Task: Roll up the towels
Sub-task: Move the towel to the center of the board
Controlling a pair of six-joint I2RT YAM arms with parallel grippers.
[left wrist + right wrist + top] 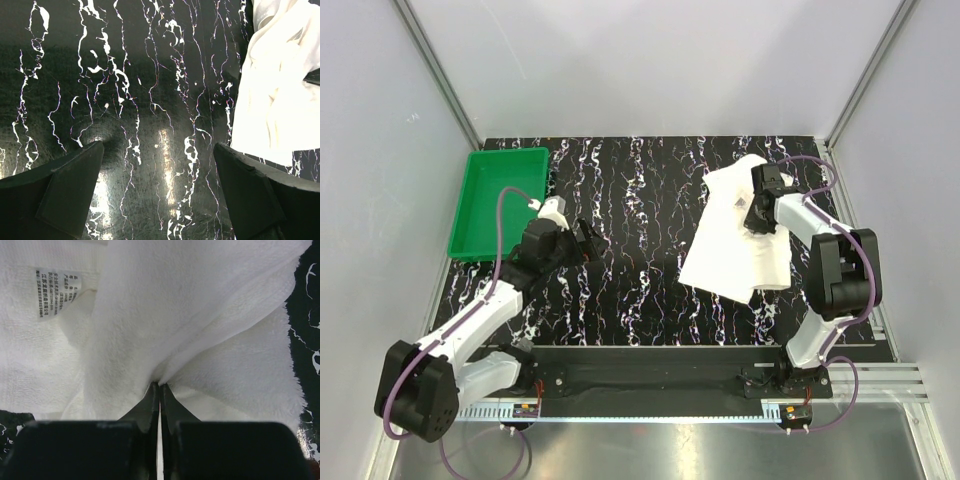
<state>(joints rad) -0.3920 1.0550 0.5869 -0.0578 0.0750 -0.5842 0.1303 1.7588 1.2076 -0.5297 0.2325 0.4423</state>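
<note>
**Opening step of towel rolling: cloth gathered, not yet spread.**
The right hand (160,389) is clenched on a fold of the towels (732,248), which lie heaped at the right of the desk (640,300). The left hand (157,150) hovers released over the black, white-veined surface. Nothing appears rolled, so the next move probably calls for laying one towel flat. A green tray (500,205) sits far left, and pale walls (650,60) enclose the cell.
</note>
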